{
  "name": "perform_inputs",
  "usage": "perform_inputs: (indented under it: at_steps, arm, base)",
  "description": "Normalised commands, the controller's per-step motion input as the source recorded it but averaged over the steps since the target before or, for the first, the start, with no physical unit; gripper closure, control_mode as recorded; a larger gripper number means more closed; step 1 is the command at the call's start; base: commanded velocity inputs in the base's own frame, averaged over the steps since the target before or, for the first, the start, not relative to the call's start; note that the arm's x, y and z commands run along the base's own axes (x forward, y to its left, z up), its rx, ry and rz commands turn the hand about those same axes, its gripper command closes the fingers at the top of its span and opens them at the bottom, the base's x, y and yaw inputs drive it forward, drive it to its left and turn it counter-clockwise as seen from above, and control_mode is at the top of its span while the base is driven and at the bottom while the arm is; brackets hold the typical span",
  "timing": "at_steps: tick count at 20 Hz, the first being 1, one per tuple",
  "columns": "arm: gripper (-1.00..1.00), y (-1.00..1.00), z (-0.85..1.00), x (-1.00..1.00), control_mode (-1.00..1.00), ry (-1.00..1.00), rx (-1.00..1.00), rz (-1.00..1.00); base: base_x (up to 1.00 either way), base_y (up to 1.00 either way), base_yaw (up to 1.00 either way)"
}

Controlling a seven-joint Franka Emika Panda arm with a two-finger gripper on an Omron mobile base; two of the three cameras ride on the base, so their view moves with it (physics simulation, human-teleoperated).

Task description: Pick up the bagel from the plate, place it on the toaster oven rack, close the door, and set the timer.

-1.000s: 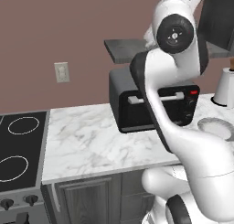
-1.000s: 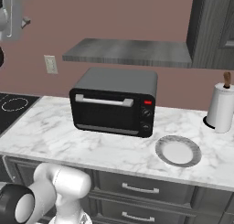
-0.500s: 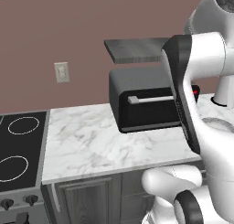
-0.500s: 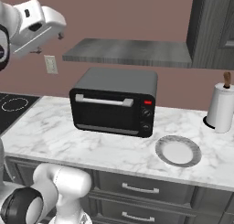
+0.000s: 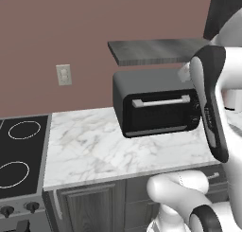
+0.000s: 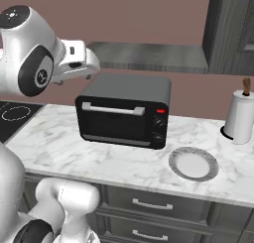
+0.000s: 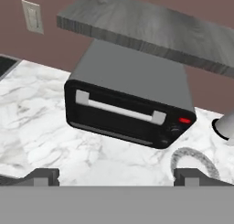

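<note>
Two finger tips (image 7: 45,176) stand wide apart at the bottom of your hand view, so the jaws are open and hold nothing. Your oven (image 6: 124,109) sits on the bench (image 6: 99,160) ahead of and below them, well apart, its door (image 6: 116,120) shut. Right of the oven lies the plate (image 6: 193,163); it looks bare, though I can't be sure of a bagel from here. A paper roll (image 6: 240,117) stands further right.

White marble counter (image 6: 124,160) with toaster oven (image 6: 124,109), plate (image 6: 193,163) and paper-towel roll (image 6: 239,117)
</note>
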Motion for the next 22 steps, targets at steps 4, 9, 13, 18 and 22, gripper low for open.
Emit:
perform_inputs:
  at_steps: [4, 9, 13, 18, 22]
  arm:
    - [-1.0, -0.45, -0.84, 0.0, -1.0, -0.02, 0.11, 0.0]
    - [-1.0, -0.17, -0.67, 0.01, -1.0, -0.08, 0.01, 0.0]
    - [-1.0, -0.14, -0.33, 0.34, -1.0, 0.0, -0.07, 0.0]
    - [-1.0, -0.47, -0.33, 0.31, -1.0, 0.13, -0.04, 0.0]
    - [-1.0, -0.44, -0.41, 0.18, -1.0, 0.24, 0.0, 0.0]
  base:
    - [0.0, 0.0, 0.0]
    - [0.0, 0.0, 0.0]
    - [0.0, 0.0, 0.0]
    - [0.0, 0.0, 0.0]
    - [0.0, 0.0, 0.0]
